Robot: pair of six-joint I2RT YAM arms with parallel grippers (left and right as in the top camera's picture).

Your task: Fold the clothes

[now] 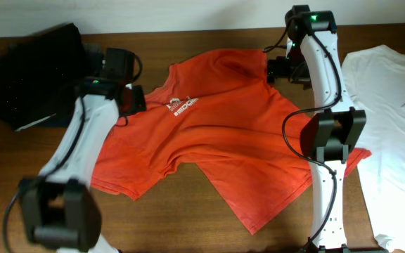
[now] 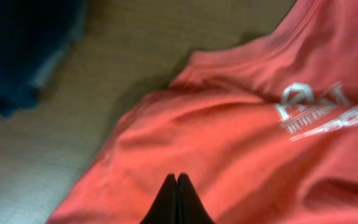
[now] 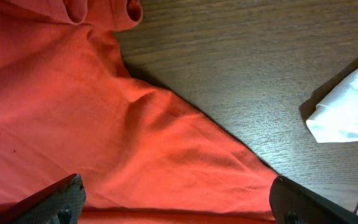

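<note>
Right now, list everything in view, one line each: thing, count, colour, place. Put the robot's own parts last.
T-shirt: one, red-orange with a small white chest logo, spread rumpled across the middle of the table.
white shirt: one, white, at the table's right side, partly out of frame.
dark garments: a pile, count unclear, black and navy, far left corner.
table: one, brown wood, under everything.
left arm: one, white and black, over the T-shirt's left side.
right arm: one, white and black, between the two shirts.
left fingers: black, shut, tips above the T-shirt near the logo.
right fingers: black, open, over the T-shirt's far right edge.
</note>
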